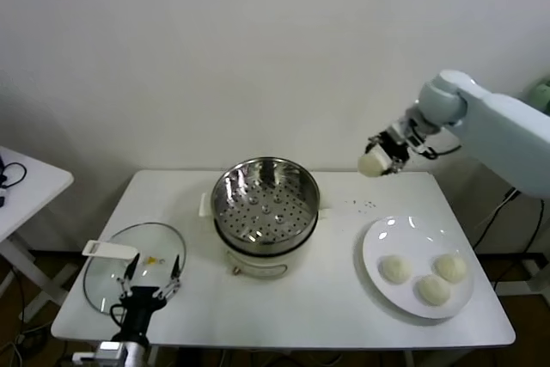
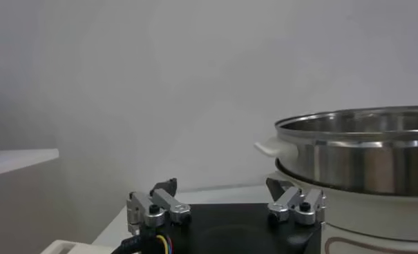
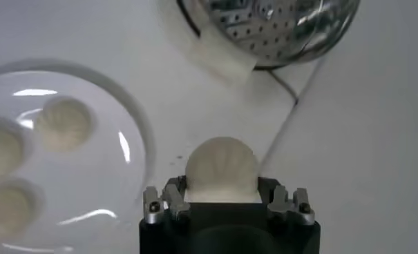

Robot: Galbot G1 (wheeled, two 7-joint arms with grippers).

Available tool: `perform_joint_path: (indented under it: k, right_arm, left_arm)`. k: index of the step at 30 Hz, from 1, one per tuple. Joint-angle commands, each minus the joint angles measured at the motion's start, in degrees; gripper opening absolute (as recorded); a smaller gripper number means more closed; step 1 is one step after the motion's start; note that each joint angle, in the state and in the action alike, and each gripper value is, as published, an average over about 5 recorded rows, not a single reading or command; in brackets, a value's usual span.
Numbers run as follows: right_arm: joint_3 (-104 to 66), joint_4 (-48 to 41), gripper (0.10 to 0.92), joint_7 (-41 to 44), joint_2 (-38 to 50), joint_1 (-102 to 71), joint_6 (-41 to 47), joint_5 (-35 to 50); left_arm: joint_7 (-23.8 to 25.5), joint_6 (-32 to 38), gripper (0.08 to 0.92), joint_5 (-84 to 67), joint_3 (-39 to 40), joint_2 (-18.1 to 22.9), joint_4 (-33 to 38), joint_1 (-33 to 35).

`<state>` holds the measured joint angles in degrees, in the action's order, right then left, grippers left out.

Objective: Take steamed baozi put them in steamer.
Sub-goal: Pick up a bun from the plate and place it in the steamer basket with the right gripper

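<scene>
Baozi lifted clear, bound for the steamer

Right claw [image 1: 381, 158] grips one baozi [image 1: 372, 163] high above the tabletop [image 1: 335, 285], clearing the steamer [image 1: 265, 204] rim; left claw [image 1: 150, 291] waits open beside the glass lid [image 1: 112, 277].

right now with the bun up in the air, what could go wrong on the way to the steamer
1. The right gripper holds one baozi high over the table's far edge, beyond the plate; a slip could drop it off the table.
2. The soft bun could deform in the grip.
3. The steamer has a raised rim; a low approach might clip it.
</scene>
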<state>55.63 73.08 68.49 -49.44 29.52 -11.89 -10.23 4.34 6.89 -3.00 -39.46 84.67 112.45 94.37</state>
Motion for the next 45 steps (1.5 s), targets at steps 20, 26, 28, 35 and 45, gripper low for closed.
perform_joint_path:
  k: [20, 26, 28, 35, 45]
  right_arm:
    - [-3.3, -12.3, 0.67, -2.3, -31.4, -12.8, -14.5, -30.5]
    - [-4.2, -14.3, 0.67, -3.0, -32.1, -15.1, -16.3, -34.3]
    - [-4.7, -15.1, 0.67, -3.2, -32.3, -15.8, -17.0, -35.4]
    - [-6.8, -17.3, 0.67, -3.7, -33.5, -17.4, -18.4, -39.3]
    - [-6.9, -17.5, 0.67, -3.5, -33.1, -17.3, -18.5, -38.5]
  left_arm:
    - [0.5, -0.7, 0.823, 1.1, 0.1, -0.9, 1.1, 0.4]
    - [0.4, -0.6, 0.823, 1.0, -0.1, -0.9, 1.0, 0.6]
    - [0.4, -0.6, 0.823, 1.0, -0.1, -0.9, 0.9, 0.6]
    - [0.2, -0.4, 0.823, 0.8, -0.1, -0.8, 0.8, 0.9]
    - [0.2, -0.4, 0.823, 0.8, -0.1, -0.6, 0.5, 0.8]
